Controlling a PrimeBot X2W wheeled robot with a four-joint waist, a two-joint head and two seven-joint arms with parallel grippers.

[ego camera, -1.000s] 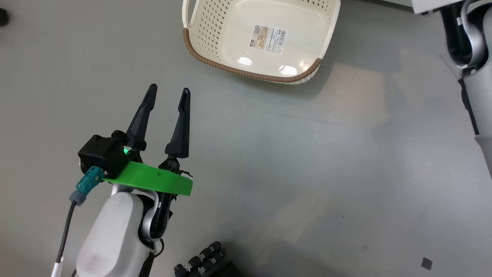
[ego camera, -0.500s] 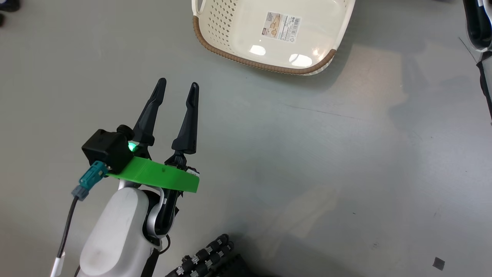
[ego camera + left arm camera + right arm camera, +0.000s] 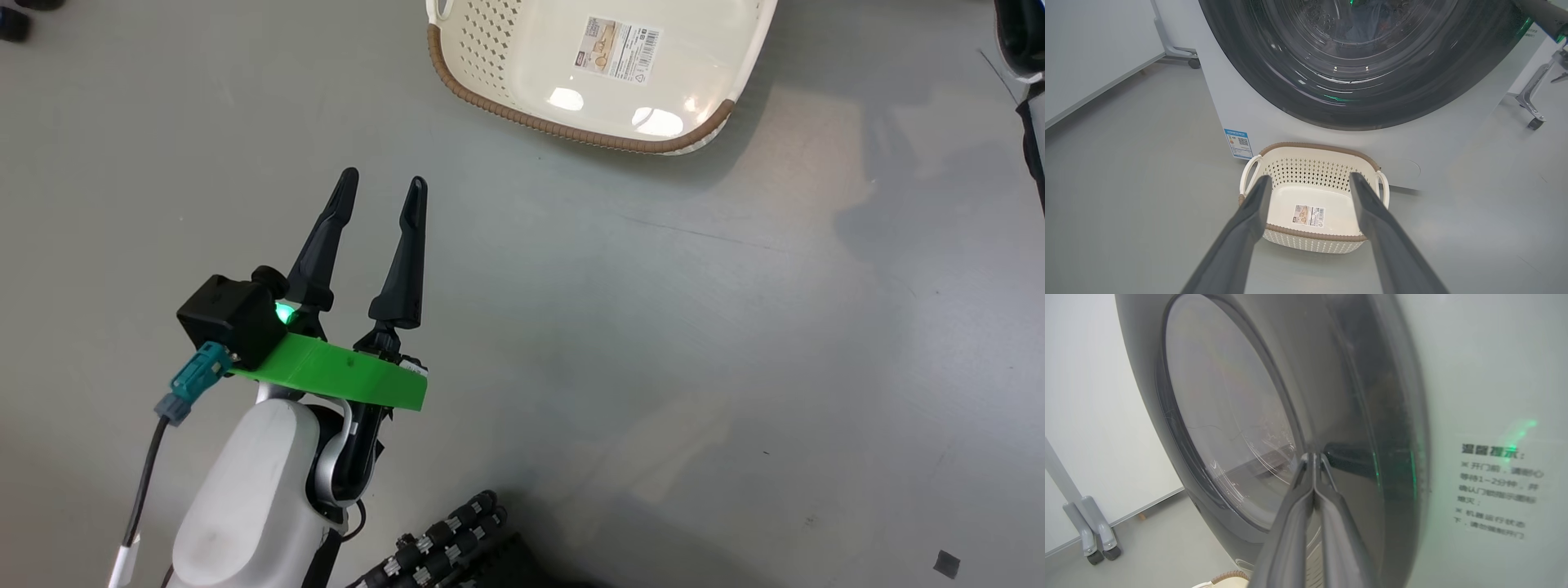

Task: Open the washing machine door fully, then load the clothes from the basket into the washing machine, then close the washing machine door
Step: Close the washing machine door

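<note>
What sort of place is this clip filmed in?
Most likely a lab or test room dressed as a laundry corner, not a home: a washer stands on a bare grey floor, with a castor-footed stand beside it and an empty basket in front.

We see basket [image 3: 1310, 179] on floor [image 3: 1126, 204] just before washing machine [image 3: 1433, 139]; left gripper [image 3: 384, 177] near of it, right gripper [image 3: 1312, 455] at washing machine door [image 3: 1355, 416].

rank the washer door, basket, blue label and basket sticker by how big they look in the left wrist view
1. washing machine door, cropped by the frame
2. basket
3. blue label and sticker: look alike, left unranked
</note>
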